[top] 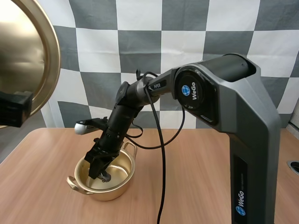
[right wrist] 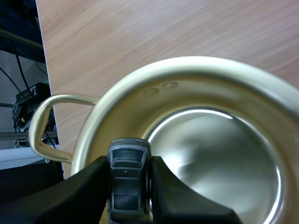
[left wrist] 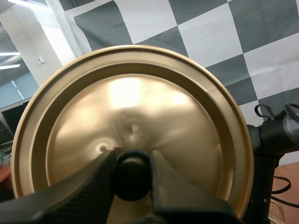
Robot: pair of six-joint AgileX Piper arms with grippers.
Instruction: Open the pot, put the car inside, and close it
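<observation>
Car (right wrist: 127,179): small, dark toy, pinched across its two sides by the right gripper (right wrist: 130,163), fingers clenched on it. It is held just inside the pot (right wrist: 196,63), low over the near rim and close to one loop handle (right wrist: 39,121); whether it touches the pot's bottom cannot be told. It is judged light, rigid and smooth-shelled, so the side grip is judged the right hold. A short drop is unlikely to hurt it, but it may roll on the shiny bottom once released.

The pot is open and nothing else is seen inside it. It stands on the wooden table (top: 196,177).

Lid (left wrist: 135,121): held well above the pot and off to its left, tilted on edge, by its black knob (left wrist: 132,179), on which the left gripper (left wrist: 132,158) is clamped. It is judged thin, stiff metal, slippery except at the knob.
</observation>
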